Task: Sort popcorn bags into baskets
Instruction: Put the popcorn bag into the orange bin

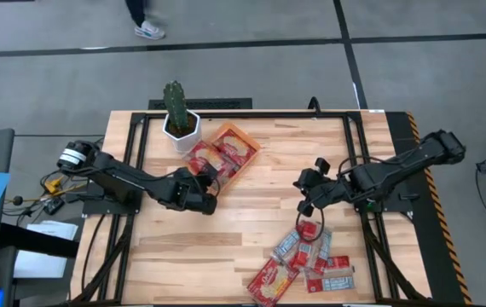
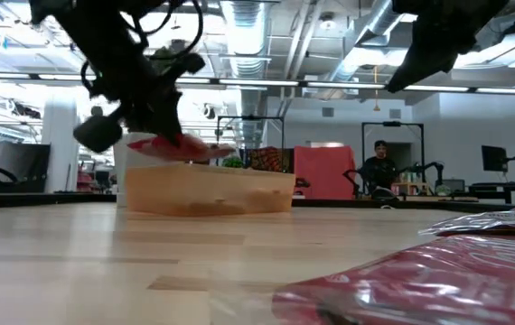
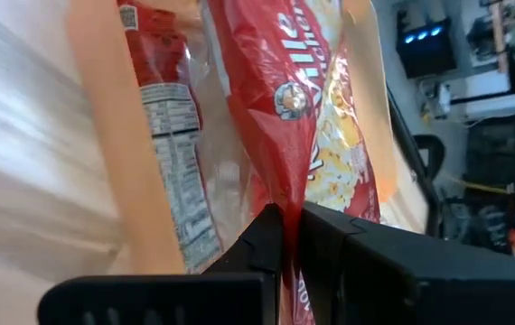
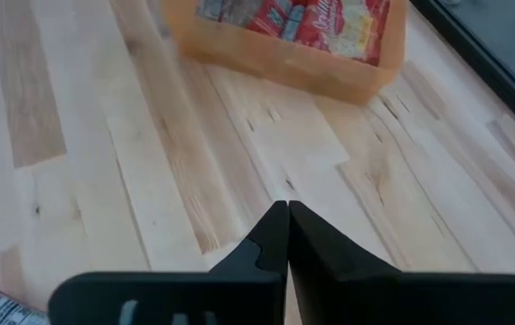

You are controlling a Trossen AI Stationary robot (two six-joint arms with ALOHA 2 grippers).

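Note:
The orange tray (image 1: 247,162) lies on the table's far middle, beside the cactus pot. Red popcorn bags lie in it. My left gripper (image 1: 202,183) is at the tray's near-left corner, shut on another bag (image 1: 199,159) that reaches over the tray. In the low view this bag (image 2: 181,143) hovers just above the tray's rim (image 2: 208,171). Several more bags (image 1: 303,256) lie in a loose pile near the table's near edge. My right gripper (image 1: 307,194) hangs shut and empty above the table, between the pile and the tray. My left gripper pinches the red popcorn bag by its near edge (image 3: 276,194) between its two fingers (image 3: 257,244). It comes from the table's near-left side, slanting down. The bag stretches away from the fingers over the tray, above the tray's wall (image 3: 113,135) and another bag's label (image 3: 172,153).
A white pot with a green cactus (image 1: 177,119) stands at the tray's far-left corner. Bare wood (image 4: 266,144) lies between the tray and the pile. The nearest bags (image 2: 420,280) fill the low view's foreground. A person (image 2: 379,162) sits in the room behind.

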